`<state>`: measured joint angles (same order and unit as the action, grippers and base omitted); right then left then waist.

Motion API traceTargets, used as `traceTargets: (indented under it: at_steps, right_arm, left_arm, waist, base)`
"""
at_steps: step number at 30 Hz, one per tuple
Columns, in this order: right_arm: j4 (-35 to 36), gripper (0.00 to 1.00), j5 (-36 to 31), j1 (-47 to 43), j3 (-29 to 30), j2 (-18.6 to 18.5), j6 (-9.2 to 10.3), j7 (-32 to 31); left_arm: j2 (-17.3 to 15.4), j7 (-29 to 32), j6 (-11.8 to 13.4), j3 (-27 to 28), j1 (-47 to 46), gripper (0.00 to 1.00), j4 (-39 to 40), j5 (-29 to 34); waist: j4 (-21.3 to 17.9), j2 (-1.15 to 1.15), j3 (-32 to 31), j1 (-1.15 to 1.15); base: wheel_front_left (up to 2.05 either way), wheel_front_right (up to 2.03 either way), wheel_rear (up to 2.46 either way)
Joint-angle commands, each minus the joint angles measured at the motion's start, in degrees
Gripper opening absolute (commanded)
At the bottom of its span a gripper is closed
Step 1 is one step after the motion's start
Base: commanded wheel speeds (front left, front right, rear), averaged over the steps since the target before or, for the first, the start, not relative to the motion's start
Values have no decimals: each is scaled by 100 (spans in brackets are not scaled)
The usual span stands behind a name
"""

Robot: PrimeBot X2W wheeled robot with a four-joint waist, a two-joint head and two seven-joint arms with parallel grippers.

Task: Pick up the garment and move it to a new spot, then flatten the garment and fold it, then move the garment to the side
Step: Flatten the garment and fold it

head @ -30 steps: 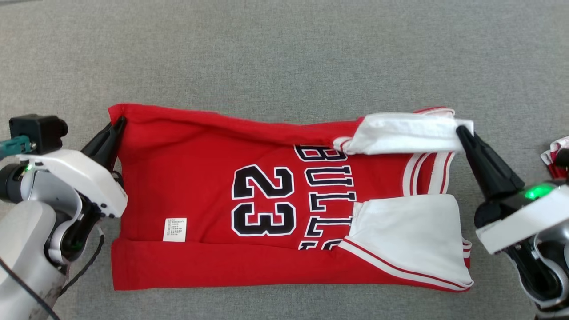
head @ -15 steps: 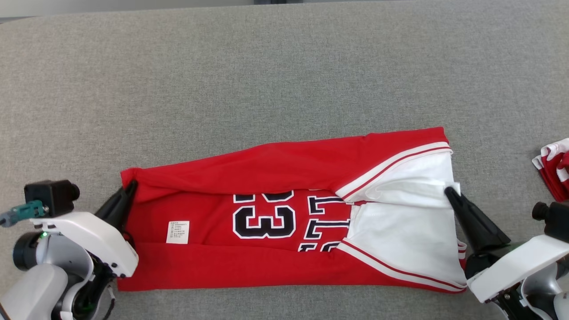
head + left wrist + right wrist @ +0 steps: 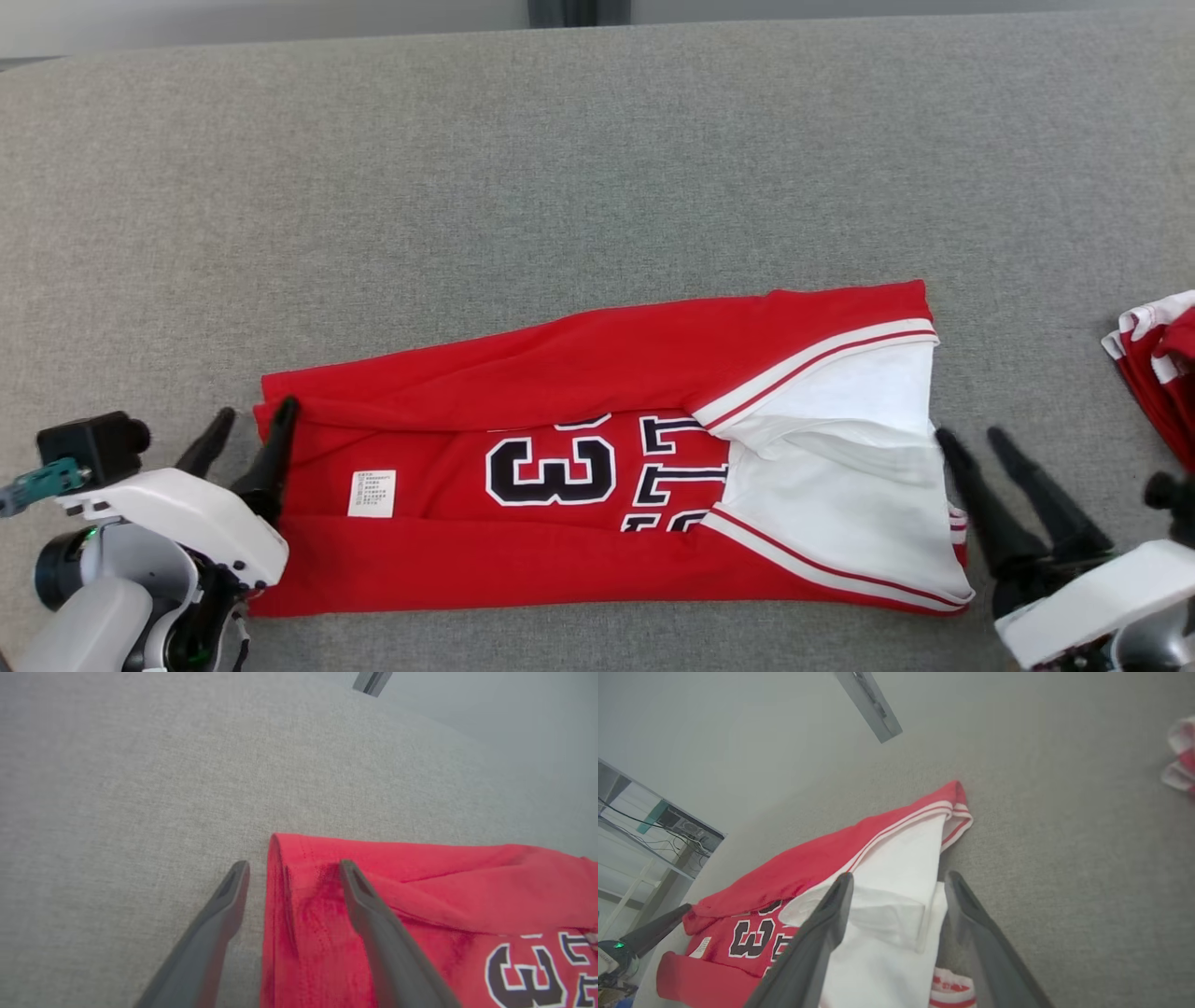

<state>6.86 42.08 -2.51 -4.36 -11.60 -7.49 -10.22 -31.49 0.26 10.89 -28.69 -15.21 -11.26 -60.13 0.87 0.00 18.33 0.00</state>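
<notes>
Red Bulls jersey (image 3: 597, 373) lies folded on the bench (image 3: 560, 187); left gripper (image 3: 256, 411) at nine o'clock, right gripper (image 3: 970, 434) at three, fingers released.

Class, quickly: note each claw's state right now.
Left claw: open, astride a corner of the red-and-white fabric basketball jersey, gripping nothing.
Right claw: open, at the jersey's white end, gripping nothing.

Left gripper (image 3: 259, 409) and right gripper (image 3: 970, 433): long, dark grey, tapering fingers (image 3: 387, 942), grooved near the tips, on glossy white wrist shells (image 3: 177, 509). Left wrist: black box-shaped camera (image 3: 91, 446) with teal plug (image 3: 37, 483), small green light (image 3: 617, 945), pale grey forearm (image 3: 84, 625) below.
</notes>
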Motion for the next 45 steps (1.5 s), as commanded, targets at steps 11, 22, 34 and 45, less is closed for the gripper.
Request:
traceTargets:
  at_steps: [11, 22, 34, 45]
  right_arm:
    - [240, 100, -947, 481, 666, 569, 1, 1001]
    - [-54, 100, -1734, 869, 573, 679, 1, 1129]
    - [-548, 100, -2597, 634, 628, 819, 1, 1523]
    - [-906, 100, -2835, 340, 686, 856, 1, 1693]
  left_arm:
    - [128, -1229, 539, 488, -4, 100, 661, 459]
    - [398, -1525, 746, 483, 10, 100, 1192, 1406]
    - [814, -1541, 613, 693, 531, 100, 918, 2681]
    - [1080, -1542, 274, 961, 942, 100, 679, 3125]
  waist:
    - [8, 0, -184, 0]
    - [161, 0, -394, 0]
    - [212, 0, -684, 0]
    - [195, 0, -1021, 0]
  base:
    - [0, 0, 0]
    - [0, 0, 0]
    - [0, 0, 0]
    - [0, 0, 0]
